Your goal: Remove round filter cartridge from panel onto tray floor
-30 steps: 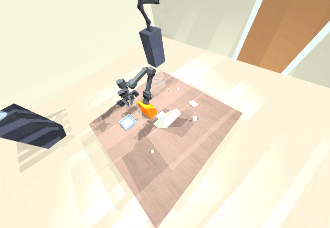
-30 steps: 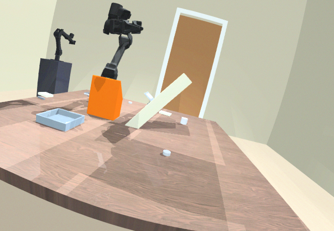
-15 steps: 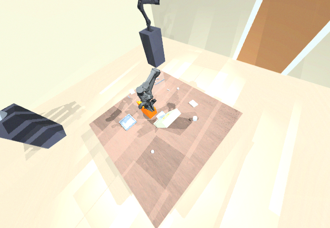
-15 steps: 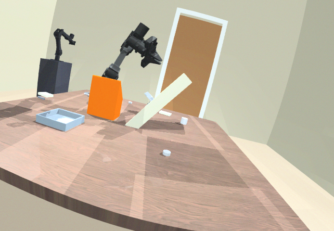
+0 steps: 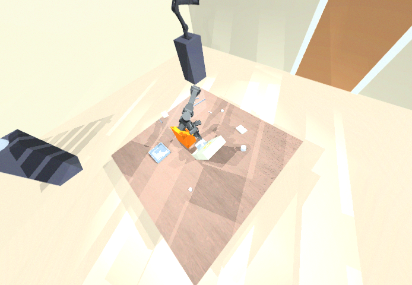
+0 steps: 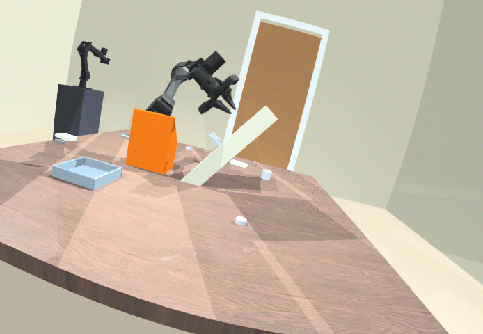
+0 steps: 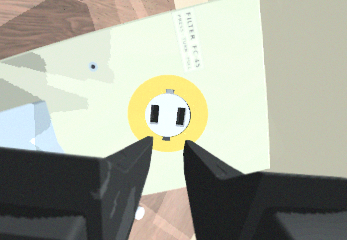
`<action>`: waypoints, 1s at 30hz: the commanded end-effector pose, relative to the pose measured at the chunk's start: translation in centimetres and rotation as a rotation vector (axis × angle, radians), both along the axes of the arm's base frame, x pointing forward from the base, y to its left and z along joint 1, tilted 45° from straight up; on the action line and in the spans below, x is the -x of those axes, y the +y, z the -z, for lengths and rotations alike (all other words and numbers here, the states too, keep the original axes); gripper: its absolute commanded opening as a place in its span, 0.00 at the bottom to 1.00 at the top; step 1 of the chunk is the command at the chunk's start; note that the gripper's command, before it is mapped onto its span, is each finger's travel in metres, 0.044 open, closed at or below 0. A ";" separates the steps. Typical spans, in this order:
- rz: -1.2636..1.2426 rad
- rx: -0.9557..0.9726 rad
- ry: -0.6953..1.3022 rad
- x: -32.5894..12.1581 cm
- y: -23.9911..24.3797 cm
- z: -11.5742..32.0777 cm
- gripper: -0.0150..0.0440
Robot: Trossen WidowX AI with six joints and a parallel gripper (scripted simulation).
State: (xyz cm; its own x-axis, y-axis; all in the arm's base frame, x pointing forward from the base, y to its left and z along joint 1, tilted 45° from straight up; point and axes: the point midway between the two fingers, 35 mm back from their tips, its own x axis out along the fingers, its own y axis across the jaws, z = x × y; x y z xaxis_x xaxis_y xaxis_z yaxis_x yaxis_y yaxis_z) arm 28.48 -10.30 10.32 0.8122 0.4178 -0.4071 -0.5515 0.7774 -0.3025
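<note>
The round white filter cartridge (image 7: pixel 168 115) sits in a yellow ring on the pale green service panel (image 7: pixel 231 100) (image 6: pixel 230 145) (image 5: pixel 215 149), which leans at a slant. Its two dark slots stand side by side and look upright in the wrist view. Small grey notches show at the cartridge's upper and lower edges. My gripper (image 7: pixel 168 144) (image 6: pixel 233 111) is partly open, with a narrow gap and nothing between the fingertips. It hangs in front of the panel face, with its tips just below the cartridge in the wrist view, apparently not touching it. The light blue tray (image 6: pixel 96 183) (image 5: pixel 154 158) looks empty.
A tall orange block (image 6: pixel 151 141) (image 5: pixel 183 138) stands between the tray and the panel, close to the arm. A light blue piece (image 7: pixel 26 125) (image 6: pixel 214 139) sticks out at the panel. A white cylinder (image 6: pixel 266 174), a white disc (image 6: pixel 240 220) and a flat white block (image 6: pixel 239 163) lie around.
</note>
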 end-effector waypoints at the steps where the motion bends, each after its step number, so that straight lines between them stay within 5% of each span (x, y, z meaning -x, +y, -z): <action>1: -0.004 0.011 -0.003 0.0 0.1 0.0 0.43; 30: -0.006 0.013 -0.002 -3.8 2.0 1.9 0.43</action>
State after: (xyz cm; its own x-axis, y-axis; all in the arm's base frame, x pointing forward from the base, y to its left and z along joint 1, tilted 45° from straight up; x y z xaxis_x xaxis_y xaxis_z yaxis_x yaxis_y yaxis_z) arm 32.04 -8.57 8.96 0.8141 0.4153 -0.4060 -0.5536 0.7661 -0.3264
